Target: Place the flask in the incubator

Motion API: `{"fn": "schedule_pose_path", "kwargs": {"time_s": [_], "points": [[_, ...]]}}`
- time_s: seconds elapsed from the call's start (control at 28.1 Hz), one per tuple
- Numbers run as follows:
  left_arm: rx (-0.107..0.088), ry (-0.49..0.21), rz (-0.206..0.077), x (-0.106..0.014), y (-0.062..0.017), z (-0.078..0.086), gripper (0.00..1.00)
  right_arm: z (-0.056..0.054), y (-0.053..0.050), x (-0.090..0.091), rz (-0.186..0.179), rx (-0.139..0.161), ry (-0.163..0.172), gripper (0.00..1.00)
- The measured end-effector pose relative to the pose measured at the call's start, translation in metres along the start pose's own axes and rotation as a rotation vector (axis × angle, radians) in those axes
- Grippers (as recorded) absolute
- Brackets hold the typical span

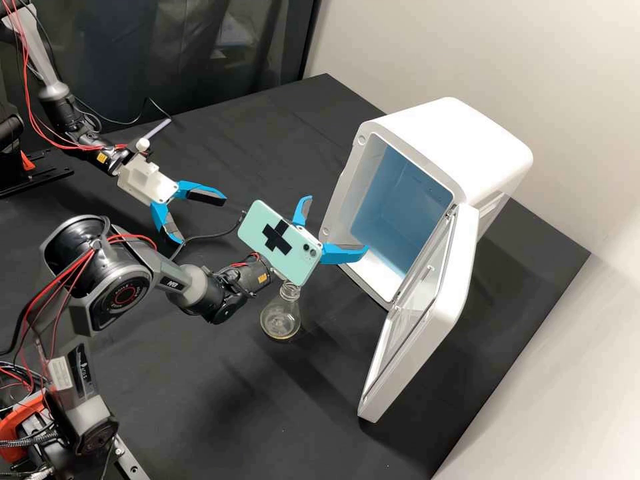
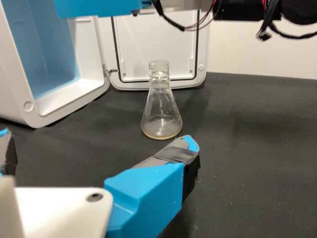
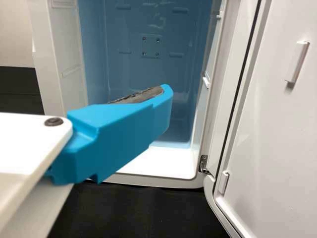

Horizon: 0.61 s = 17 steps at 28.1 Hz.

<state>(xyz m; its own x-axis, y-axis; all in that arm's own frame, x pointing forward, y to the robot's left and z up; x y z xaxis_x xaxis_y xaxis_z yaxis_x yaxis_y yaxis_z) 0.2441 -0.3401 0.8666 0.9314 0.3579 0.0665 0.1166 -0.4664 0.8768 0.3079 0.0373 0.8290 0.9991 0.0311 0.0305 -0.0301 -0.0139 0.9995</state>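
Standing on the bench (image 1: 200, 400), the flask (image 1: 281, 320) is not yet grasped.
Left fingers (image 1: 200, 194) and right fingers (image 1: 347, 253) are spread, empty; its neck must be gripped next.

The glass flask (image 1: 281, 317) stands upright on the black bench (image 1: 220, 407), near the white incubator (image 1: 460, 143), whose door (image 1: 420, 313) is swung wide open on a blue interior. Above the flask, the right gripper (image 1: 325, 231) is spread at the incubator's mouth, with a mint-green phone (image 1: 280, 241) mounted behind it. The left gripper (image 1: 200, 219), also spread, hangs farther back.
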Motion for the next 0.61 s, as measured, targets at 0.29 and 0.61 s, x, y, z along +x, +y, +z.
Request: {"fn": "schedule_pose_path", "kwargs": {"time_s": [0.29, 0.61], "points": [[0.0, 0.009, 0.014, -0.001, 0.0034, -0.002, 1.0, 0.019, -0.005, -0.027, -0.003, -0.027, 0.023, 1.0], [0.0, 0.008, 0.017, -0.004, 0.0041, -0.002, 1.0, 0.044, -0.016, -0.066, -0.073, -0.012, -0.031, 1.0]]}}
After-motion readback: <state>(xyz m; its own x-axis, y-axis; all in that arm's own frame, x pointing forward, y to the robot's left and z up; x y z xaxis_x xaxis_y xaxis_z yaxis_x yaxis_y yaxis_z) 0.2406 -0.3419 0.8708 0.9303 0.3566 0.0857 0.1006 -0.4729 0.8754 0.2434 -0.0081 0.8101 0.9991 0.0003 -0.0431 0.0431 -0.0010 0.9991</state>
